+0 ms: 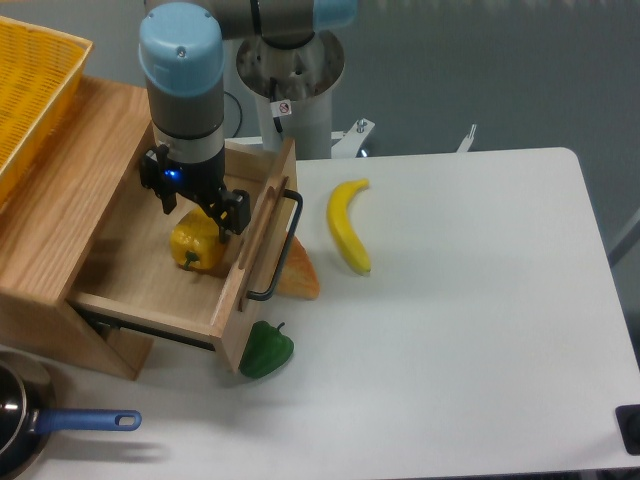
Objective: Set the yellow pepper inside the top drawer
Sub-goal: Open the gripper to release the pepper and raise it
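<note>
A: From the fixed camera, the yellow pepper (197, 246) sits inside the top drawer (150, 285), near the front panel on the right side, stem pointing down toward us. The tool (200, 212) hangs straight down over it, its black fingers (234, 212) right at the top of the pepper.

B: Is it gripping or has it let go?

A: It has let go. The wrist covers the upper part of the pepper, but the fingers are open. The pepper looks to be resting on the drawer floor.

B: So what makes this step go well?

A: I'd open the fingers fully only once the pepper's weight is on the wood, then lift straight up. The black bar handle (282, 246) and the front panel are close on the right, so no sideways drift.

B: And how do the things handle?

A: The pepper is glossy, lobed and blocky, so it may rock on its bumps. The drawer is pale oak, flat and shallow. Outside on the white surface (470, 330) lie a smooth curved banana (348, 236), a dark green pepper (265, 350) and an orange wedge (298, 274) against the drawer front.
</note>
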Controlling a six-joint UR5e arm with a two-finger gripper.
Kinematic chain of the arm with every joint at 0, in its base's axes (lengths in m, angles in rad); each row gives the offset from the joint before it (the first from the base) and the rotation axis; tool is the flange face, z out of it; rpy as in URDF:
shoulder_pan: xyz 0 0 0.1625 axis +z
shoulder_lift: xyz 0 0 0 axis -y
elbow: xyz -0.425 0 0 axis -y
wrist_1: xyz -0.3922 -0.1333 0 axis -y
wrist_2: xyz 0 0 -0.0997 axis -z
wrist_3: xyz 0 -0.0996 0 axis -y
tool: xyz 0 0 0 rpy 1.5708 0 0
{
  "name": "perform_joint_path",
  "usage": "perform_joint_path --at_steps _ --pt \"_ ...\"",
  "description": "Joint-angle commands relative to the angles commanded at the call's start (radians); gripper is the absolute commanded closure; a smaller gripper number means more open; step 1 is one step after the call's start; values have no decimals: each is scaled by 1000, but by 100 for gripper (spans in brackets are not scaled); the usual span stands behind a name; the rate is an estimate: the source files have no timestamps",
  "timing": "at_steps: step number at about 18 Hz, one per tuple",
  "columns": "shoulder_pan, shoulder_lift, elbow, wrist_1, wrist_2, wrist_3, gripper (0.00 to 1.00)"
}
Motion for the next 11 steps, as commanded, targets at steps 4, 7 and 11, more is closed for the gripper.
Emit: perform_joint_path --at_steps 4,7,11 --pt "12 52 -5 -5 -8 5 1" --pt "26 80 -6 -6 -9 3 1" --pt "74 118 -5 -6 -8 5 0"
